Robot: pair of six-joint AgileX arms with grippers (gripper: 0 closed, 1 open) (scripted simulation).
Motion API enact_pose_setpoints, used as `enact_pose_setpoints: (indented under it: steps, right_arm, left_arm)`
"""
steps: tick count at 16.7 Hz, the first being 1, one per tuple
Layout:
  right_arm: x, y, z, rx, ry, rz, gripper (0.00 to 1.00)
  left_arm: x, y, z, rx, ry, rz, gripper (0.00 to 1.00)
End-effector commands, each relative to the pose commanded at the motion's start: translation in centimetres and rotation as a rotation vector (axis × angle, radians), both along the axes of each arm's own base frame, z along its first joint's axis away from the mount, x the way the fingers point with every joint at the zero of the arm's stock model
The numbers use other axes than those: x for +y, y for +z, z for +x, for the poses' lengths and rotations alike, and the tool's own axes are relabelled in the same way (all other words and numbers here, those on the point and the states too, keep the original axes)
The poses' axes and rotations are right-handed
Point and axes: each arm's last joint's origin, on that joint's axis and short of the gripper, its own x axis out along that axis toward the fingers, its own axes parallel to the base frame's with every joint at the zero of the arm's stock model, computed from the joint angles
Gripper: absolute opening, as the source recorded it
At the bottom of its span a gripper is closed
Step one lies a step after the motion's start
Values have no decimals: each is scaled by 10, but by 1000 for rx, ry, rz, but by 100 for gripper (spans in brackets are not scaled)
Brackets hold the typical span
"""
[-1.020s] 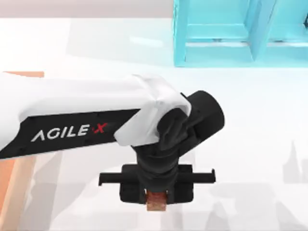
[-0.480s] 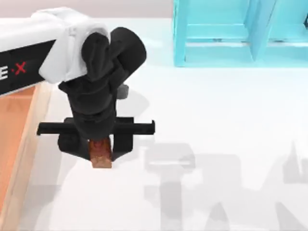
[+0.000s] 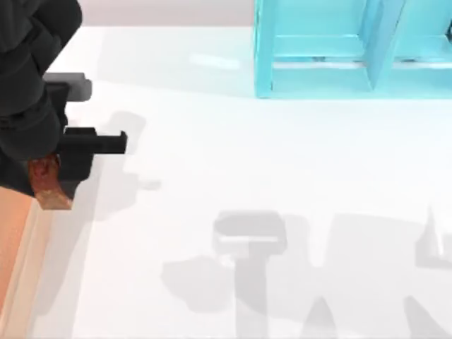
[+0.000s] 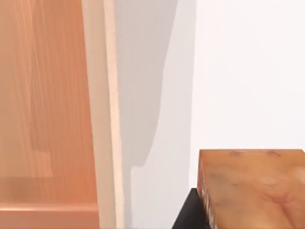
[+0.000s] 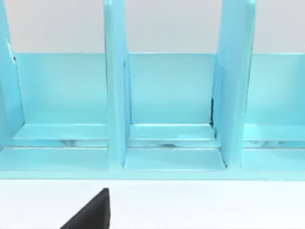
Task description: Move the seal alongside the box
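Observation:
My left gripper is at the table's far left, shut on the seal, a small glossy reddish-brown block with faint pale marks. The box of light wood lies along the left edge, its pale rim just below and left of the seal. In the left wrist view the seal sits beside a black finger, with a strip of white table between it and the box's rim. The box's orange-brown inside lies beyond that rim. I cannot tell whether the seal touches the table.
A turquoise shelf-like structure stands at the back right, and its compartments face the right wrist camera. A dark fingertip of the right gripper juts in at that view's edge. Grey shadows lie on the white table.
My left arm has swung leftward and toward the back across the table, carrying the seal from the front middle to the box's rim at the far left.

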Motion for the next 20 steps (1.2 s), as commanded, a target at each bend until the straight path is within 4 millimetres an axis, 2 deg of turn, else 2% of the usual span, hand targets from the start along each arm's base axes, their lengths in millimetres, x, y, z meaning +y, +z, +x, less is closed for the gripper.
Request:
enact_pose_setpoints:
  steps: [5,14,18,20]
  right_arm:
    - [0,0,0,0,0,0,100]
    - [0,0,0,0,0,0,100]
    - [0,0,0,0,0,0,100]
    - [0,0,0,0,0,0,100]
  left_arm:
    - [-1,-5,1,2,-4,1,0]
    - [0,-63,0,-1,0,0,0]
    - [0,-65,0,0,0,0,0]
    - [0,-65,0,0,0,0,15]
